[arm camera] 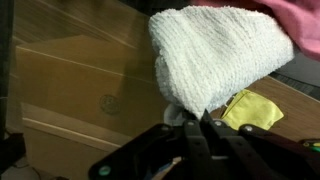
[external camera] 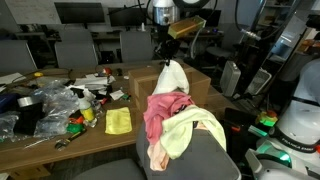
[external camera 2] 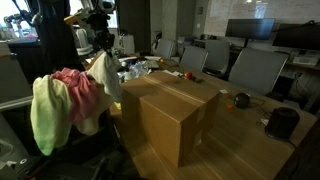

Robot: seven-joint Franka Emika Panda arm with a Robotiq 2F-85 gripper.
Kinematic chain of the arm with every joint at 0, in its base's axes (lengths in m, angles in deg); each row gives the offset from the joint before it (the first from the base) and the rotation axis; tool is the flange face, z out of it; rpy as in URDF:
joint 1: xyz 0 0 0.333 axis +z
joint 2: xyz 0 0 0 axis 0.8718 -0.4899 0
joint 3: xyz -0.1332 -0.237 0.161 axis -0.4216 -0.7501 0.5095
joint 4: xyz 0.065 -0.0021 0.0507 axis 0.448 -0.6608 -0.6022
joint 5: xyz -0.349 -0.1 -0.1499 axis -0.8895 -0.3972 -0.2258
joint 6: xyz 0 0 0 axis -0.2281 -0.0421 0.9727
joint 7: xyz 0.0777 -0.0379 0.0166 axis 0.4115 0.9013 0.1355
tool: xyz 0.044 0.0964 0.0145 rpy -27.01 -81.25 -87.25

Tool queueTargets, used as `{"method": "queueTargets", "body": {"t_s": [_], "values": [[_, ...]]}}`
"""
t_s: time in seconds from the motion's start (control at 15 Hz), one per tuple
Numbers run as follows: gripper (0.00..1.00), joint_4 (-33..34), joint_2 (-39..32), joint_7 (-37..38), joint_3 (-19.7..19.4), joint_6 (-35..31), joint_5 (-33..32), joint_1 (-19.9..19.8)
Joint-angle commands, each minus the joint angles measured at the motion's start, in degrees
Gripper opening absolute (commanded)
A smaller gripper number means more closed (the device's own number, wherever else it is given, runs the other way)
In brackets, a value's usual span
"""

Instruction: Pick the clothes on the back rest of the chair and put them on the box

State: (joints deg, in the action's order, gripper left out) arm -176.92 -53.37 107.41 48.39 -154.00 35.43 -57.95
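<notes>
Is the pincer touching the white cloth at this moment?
Touching. In the wrist view the pincer is shut on a bunched end of the white cloth, which hangs from it in both exterior views.

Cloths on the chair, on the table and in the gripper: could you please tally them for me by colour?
White cloth: 1, in the gripper
Pink cloth: 1, on the chair
Pale yellow cloth: 1, on the chair
Bright yellow cloth: 1, on the table
Peach cloth: 1, on the chair
Total: 5
</notes>
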Motion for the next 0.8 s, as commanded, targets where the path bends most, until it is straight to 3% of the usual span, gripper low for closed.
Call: {"method": "queueTargets", "body": {"t_s": [0.0, 0.47, 0.73], "values": [[0.02, 3.84, -0.31, 3.18, -0.19, 4.77, -1.6, -1.76], [0.02, 15.1, -6.56, 8.48, -3.05, 13.13, -5.59, -4.96], [0.02, 22.97, -11.52, 8.5, -5.84, 16.21, -4.5, -5.94]]}}
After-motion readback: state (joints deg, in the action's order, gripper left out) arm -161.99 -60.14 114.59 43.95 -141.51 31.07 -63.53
